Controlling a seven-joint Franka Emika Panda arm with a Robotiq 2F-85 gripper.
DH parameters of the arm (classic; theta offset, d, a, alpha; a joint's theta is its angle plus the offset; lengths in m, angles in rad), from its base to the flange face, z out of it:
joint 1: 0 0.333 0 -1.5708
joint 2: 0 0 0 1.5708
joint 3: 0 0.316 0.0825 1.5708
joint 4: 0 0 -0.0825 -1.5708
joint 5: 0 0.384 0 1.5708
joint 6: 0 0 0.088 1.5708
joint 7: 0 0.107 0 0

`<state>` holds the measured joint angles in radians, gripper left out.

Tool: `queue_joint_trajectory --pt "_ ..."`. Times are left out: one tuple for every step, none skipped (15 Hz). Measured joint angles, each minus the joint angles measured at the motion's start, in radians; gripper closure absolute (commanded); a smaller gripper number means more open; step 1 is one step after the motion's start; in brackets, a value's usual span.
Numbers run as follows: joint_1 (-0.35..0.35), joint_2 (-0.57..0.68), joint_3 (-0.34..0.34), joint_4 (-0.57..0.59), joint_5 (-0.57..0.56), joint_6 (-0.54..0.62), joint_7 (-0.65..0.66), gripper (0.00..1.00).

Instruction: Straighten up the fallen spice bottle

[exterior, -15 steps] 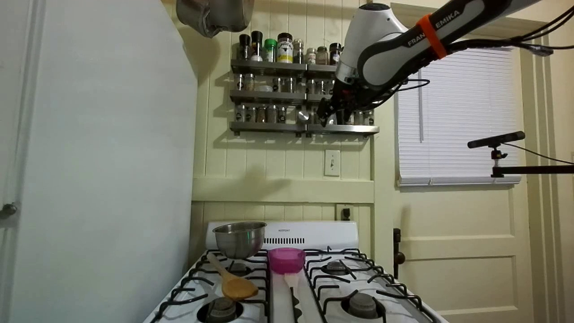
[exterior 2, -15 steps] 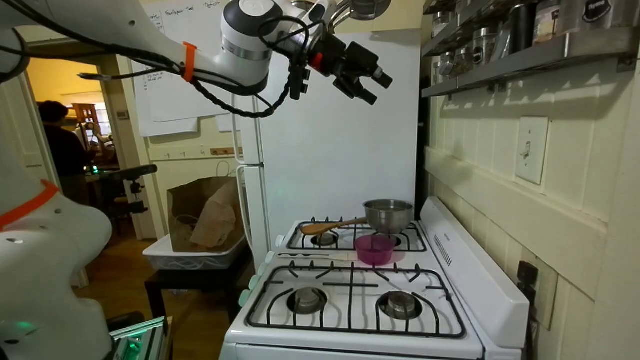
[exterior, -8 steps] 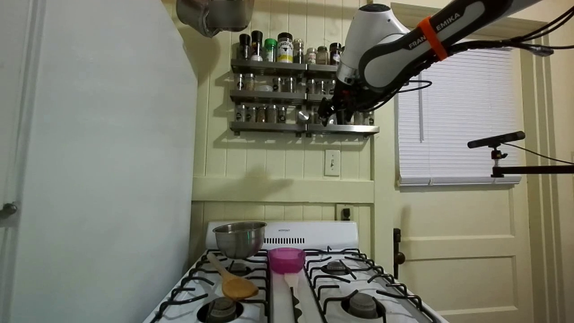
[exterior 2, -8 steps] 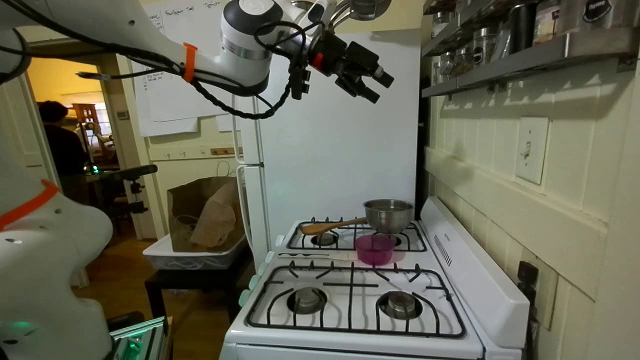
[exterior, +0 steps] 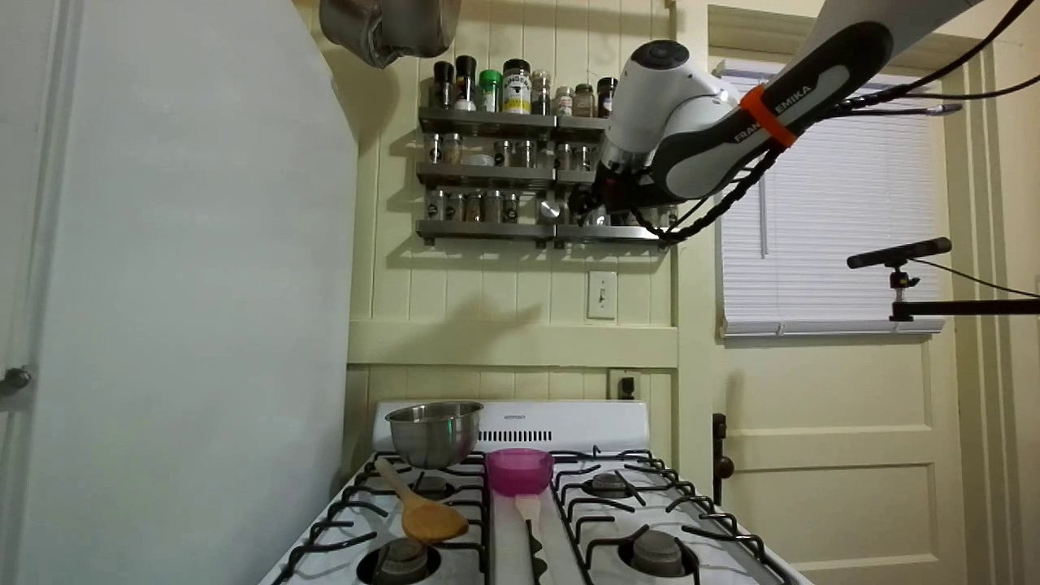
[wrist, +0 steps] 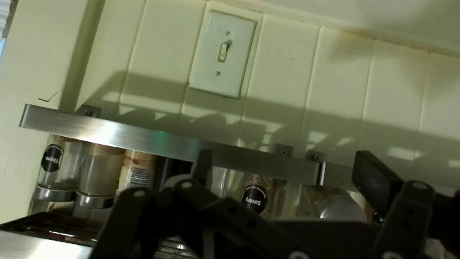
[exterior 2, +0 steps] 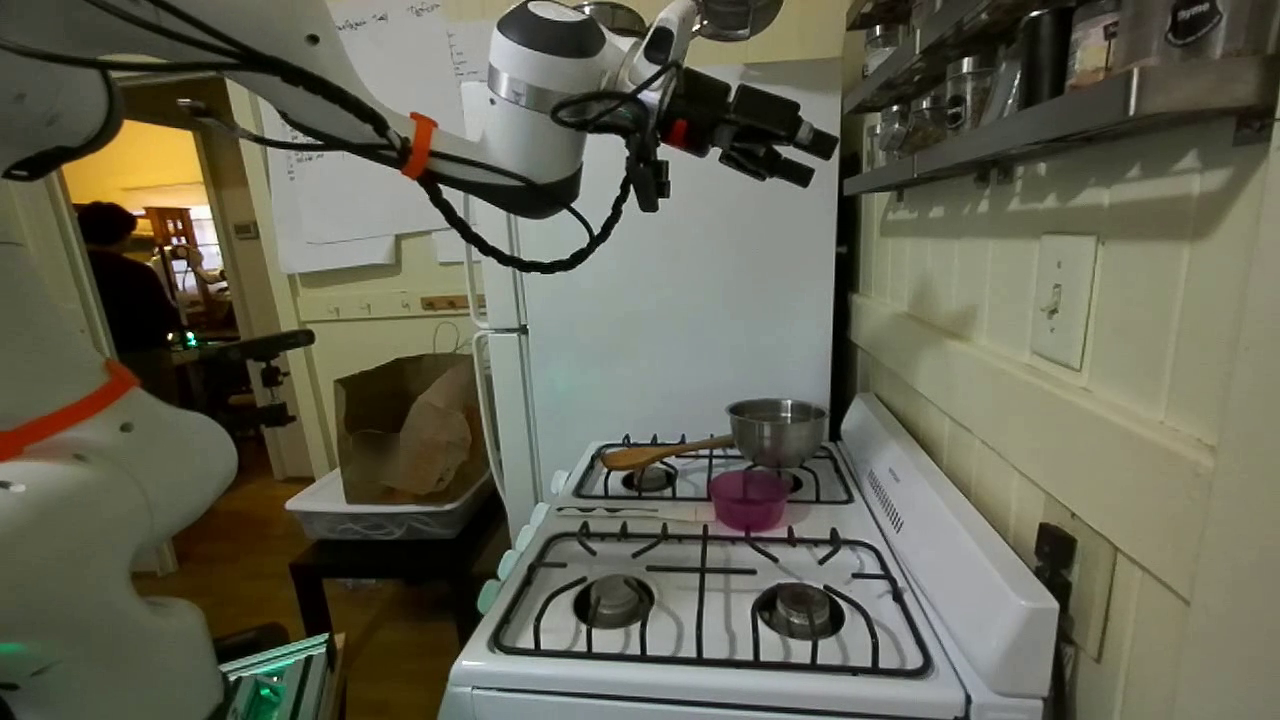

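Since the earlier frame you've brought the gripper [exterior 2: 808, 157] closer to the bottom shelf [exterior 2: 1050, 122] and levelled it. In an exterior view: your fingers [exterior 2: 795, 172] stand well apart, short of the shelf's edge, holding nothing. In an exterior view: what I take for the fallen spice bottle [exterior: 550, 212] lies on the bottom shelf where its two lengths meet, end-on to the camera; gripper appears just beside it, depth unclear. Wrist view: fingers spread wide, Savory jar [wrist: 254, 198] and the bottle's metal lid [wrist: 339, 208] beyond them; bottle body hidden. Judged progress: approach only. Grip, tip upright, release: all left to you.
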<state>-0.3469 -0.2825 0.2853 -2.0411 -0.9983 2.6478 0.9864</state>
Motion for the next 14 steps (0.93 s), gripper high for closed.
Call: queue_joint_trajectory --pt "-0.012 0.017 0.013 0.020 -0.039 0.000 0.042 0.00" --pt "-0.021 0.035 0.023 0.040 -0.075 0.000 0.079 0.00" --pt "-0.027 0.053 0.032 0.061 -0.108 0.000 0.112 0.00" --pt "-0.031 0.071 0.039 0.080 -0.139 0.000 0.142 0.00" --pt "-0.034 0.089 0.046 0.100 -0.167 0.000 0.171 0.00" --pt "-0.036 0.107 0.051 0.119 -0.191 0.000 0.194 0.00" --pt "-0.037 0.124 0.056 0.137 -0.209 0.000 0.212 0.00" --pt "-0.036 0.143 0.061 0.157 -0.229 0.000 0.230 0.00" --pt "-0.036 0.159 0.065 0.175 -0.248 0.000 0.249 0.00" --pt "-0.036 0.176 0.069 0.194 -0.266 0.000 0.267 0.00" --pt "-0.036 0.191 0.073 0.212 -0.282 0.000 0.284 0.00" --pt "-0.036 0.204 0.077 0.229 -0.298 0.000 0.300 0.00" --pt "-0.035 0.216 0.081 0.243 -0.313 0.000 0.316 0.00" --pt "-0.035 0.226 0.085 0.257 -0.328 0.000 0.331 0.00"
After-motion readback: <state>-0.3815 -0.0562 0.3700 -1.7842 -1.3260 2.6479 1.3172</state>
